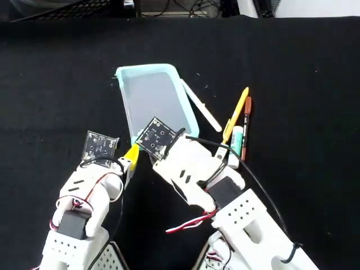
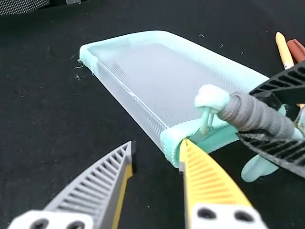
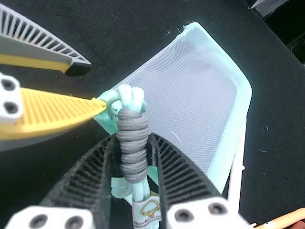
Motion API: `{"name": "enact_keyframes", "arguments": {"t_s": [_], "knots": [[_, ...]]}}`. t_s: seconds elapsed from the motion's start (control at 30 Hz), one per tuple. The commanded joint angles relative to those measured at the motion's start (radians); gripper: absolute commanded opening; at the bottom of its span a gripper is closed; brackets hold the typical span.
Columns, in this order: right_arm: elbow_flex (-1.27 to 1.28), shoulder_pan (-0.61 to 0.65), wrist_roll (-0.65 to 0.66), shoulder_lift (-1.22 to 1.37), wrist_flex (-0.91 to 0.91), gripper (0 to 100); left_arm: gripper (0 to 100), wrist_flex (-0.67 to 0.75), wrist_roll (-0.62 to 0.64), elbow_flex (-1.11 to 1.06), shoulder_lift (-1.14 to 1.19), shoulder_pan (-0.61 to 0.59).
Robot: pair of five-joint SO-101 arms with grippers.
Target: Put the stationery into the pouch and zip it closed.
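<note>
The teal mesh pouch (image 1: 152,95) lies flat in the middle of the black cloth, with nothing seen through its mesh. At its near end, my right gripper (image 3: 132,138) is shut on the grey cord-wrapped zipper pull (image 3: 129,143), which shows between the black fingers (image 2: 276,86) in the left wrist view. My left gripper (image 2: 157,145) is open at the same near corner (image 2: 174,143); its yellow finger (image 2: 205,183) touches the teal edge and its grey finger (image 2: 102,183) stands off over the cloth. A white pen (image 1: 201,107), yellow pen (image 1: 236,112), brown pen (image 1: 246,126) and white-green stick (image 1: 237,140) lie right of the pouch.
Black cloth (image 1: 62,84) covers the table, with open room left of and beyond the pouch. The right arm's body (image 1: 202,174) sits close beside the stationery. Cables and dark equipment (image 1: 169,8) line the far edge.
</note>
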State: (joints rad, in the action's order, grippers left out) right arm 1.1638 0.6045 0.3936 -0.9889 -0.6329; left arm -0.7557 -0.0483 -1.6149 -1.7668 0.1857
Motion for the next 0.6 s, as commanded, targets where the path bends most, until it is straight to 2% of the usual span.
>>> {"name": "enact_keyframes", "arguments": {"t_s": [0.0,0.57], "knots": [[-0.016,0.012,0.000,-0.001,0.014,1.1,17,0.020,-0.008,0.004,0.005,-0.010],[-0.048,0.012,0.000,-0.002,-0.048,1.1,17,0.058,-0.009,-0.059,0.005,-0.030]]}}
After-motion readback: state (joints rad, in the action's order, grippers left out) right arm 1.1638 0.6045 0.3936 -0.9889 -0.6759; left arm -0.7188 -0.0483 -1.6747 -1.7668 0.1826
